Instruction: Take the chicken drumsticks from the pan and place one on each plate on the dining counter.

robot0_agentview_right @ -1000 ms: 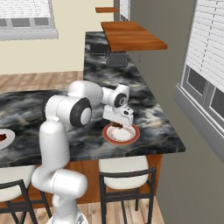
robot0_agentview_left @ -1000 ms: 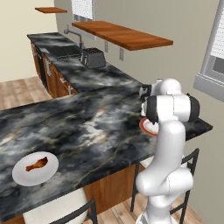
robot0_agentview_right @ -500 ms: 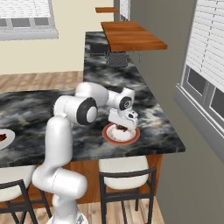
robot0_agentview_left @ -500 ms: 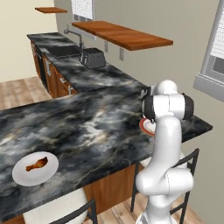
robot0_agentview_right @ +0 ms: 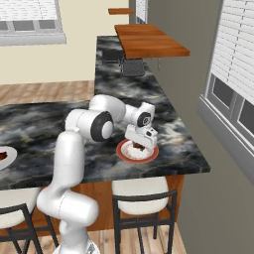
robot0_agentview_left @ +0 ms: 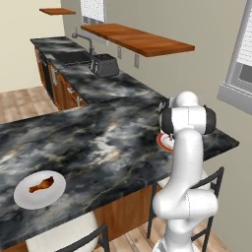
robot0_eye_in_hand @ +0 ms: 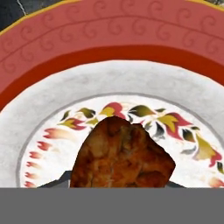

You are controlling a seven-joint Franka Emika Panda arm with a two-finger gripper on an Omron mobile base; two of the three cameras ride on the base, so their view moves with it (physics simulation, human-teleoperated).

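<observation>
First drumstick already on grey-white plate, far end of tabletop. My gripper low over red-rimmed plate, clamped on second drumstick. Release left.

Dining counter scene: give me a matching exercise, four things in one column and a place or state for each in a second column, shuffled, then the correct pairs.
Things:
1. red-rimmed plate
2. plain grey-white plate
3. toaster
4. gripper

Places or states:
A. on the far counter beside the sink
B. near the counter's left end in the left base view, with a drumstick lying on it
C. directly under the gripper, near the window end of the dining counter
D. low over a plate, closed on a second drumstick

Pairs: 1-C, 2-B, 3-A, 4-D
</observation>
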